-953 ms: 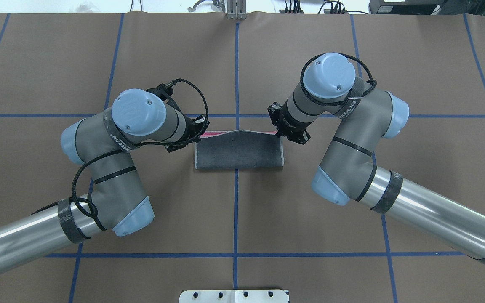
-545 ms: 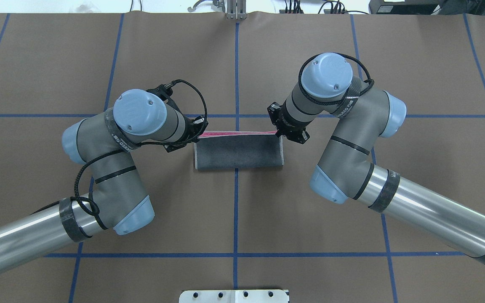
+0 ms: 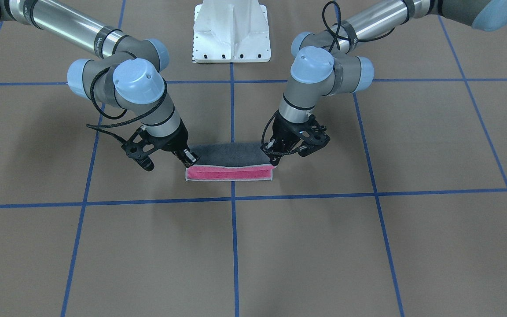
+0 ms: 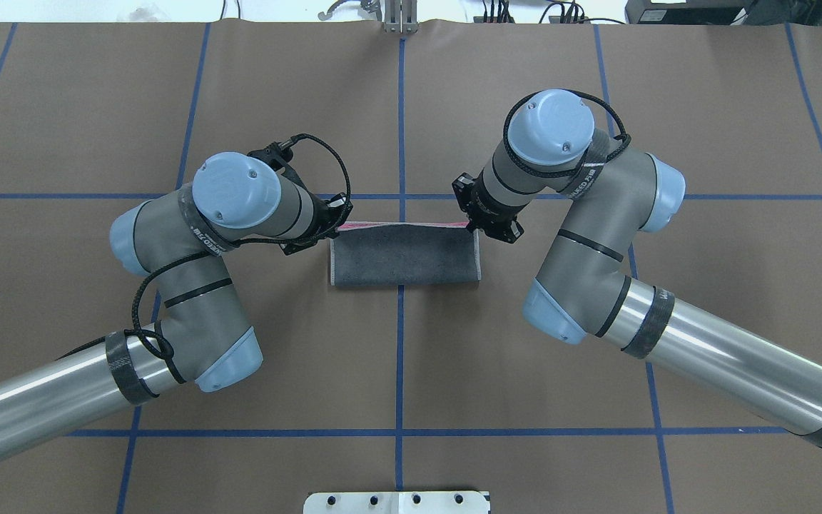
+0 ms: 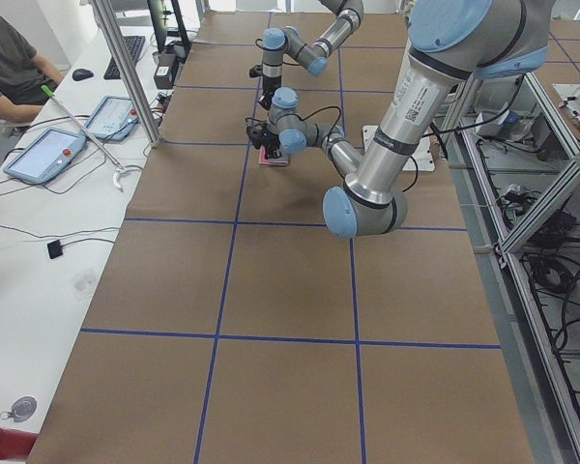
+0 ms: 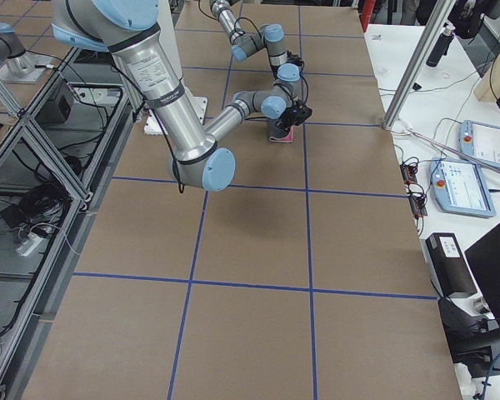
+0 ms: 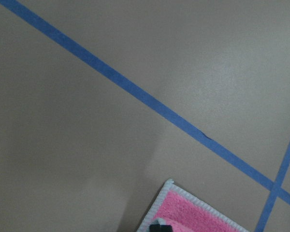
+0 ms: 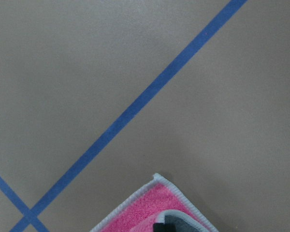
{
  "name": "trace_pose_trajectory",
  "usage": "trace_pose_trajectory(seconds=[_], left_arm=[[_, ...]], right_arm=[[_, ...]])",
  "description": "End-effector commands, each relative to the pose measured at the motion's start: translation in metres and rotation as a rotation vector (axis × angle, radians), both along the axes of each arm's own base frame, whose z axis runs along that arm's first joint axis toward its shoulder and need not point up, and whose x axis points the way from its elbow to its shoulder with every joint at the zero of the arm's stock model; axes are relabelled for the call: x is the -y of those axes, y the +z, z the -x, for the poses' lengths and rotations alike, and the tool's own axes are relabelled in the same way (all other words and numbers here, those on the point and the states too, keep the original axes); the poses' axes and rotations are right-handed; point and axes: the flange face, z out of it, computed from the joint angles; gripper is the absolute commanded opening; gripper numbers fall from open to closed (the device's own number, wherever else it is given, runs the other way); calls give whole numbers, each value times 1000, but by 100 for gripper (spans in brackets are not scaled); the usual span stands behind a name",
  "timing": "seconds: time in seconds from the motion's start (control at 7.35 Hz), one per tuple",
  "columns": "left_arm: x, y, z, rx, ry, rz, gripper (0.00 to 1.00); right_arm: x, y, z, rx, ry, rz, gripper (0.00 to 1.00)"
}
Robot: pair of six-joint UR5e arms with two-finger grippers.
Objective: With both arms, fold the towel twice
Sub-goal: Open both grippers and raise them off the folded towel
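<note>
As you faced the robot, the towel lay folded across the blue centre line, long axis square to it, left gripper and right gripper pinching corners either side. Overhead, less pink showed than before.

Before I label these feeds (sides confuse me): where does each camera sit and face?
Front: across the table, facing the pedestal; left arm on view's right, right arm opposite.
Overhead: behind it, looking down; both arms, towel.
Left: table's left end; left arm nearest.
Right: table's right end; right arm nearest.
Left wrist: faces down; towel corner, fingertip.
Right wrist: likewise, other corner.
Both wrists share the pink face.
</note>
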Motion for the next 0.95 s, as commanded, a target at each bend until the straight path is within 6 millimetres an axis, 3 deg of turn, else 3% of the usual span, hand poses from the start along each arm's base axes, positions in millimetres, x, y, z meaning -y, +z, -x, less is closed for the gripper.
trace_pose_trajectory(seconds=[0.0,0.14,0.27,0.41,0.54,0.68,0.82], left_arm=[[2,2,0,-3,-3,0,0],[3,2,0,-2,-4,-1,11],[3,2,1,-2,-4,-1,37],[3,1,0,-4,-5,-1,59],[6,-1,2,-5,-8,-3,74],[6,-2,3,-7,-11,-3,91],[11,-6,6,-12,-17,-5,93]], right_arm=[[0,-1,0,2,1,0,0],[0,1,0,-2,5,5,0],[3,2,0,-6,7,7,18],[6,0,2,-6,7,6,29],[6,0,3,-6,7,6,50],[7,0,2,-6,9,6,100],[9,-3,-1,-2,12,0,100]])
